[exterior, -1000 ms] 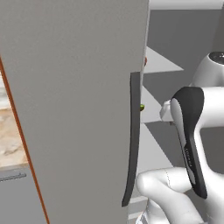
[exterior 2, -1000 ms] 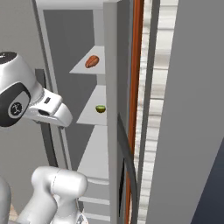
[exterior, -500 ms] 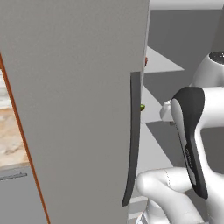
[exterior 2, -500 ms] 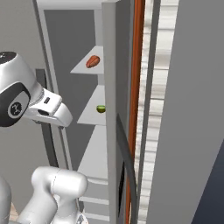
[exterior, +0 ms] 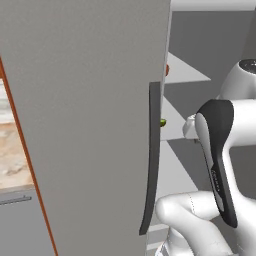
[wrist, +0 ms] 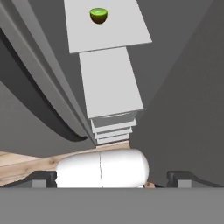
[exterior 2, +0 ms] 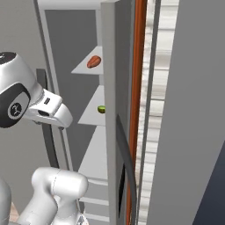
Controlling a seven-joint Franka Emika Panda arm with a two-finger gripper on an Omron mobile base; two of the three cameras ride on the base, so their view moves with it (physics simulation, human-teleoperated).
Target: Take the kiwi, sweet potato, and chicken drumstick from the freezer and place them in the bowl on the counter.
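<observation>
Standing at full spread, the gripper [wrist: 112,177] holds nothing; its two dark fingertips [wrist: 43,178] sit far apart at the bottom of the hand view, with open air between them. Ahead of the hand, pale grey shelves step away inside the freezer [exterior 2: 110,66]. The kiwi [wrist: 99,15] rests on the nearest shelf in that view, a cut half with its bright green face up, well apart from the gripper. In the right base view the kiwi [exterior 2: 101,109] lies on the middle shelf, close to the door edge, and a reddish-brown item [exterior 2: 93,61], likely the sweet potato, lies on the shelf above it. In the left base view the grey freezer door [exterior: 85,125] stands open, its long dark handle [exterior: 151,160] running vertically; the kiwi [exterior: 163,122] peeks out just beyond the handle. A strip of the beige marbled counter [exterior: 12,150] shows at the far left. The chicken drumstick and the bowl cannot be made out.
</observation>
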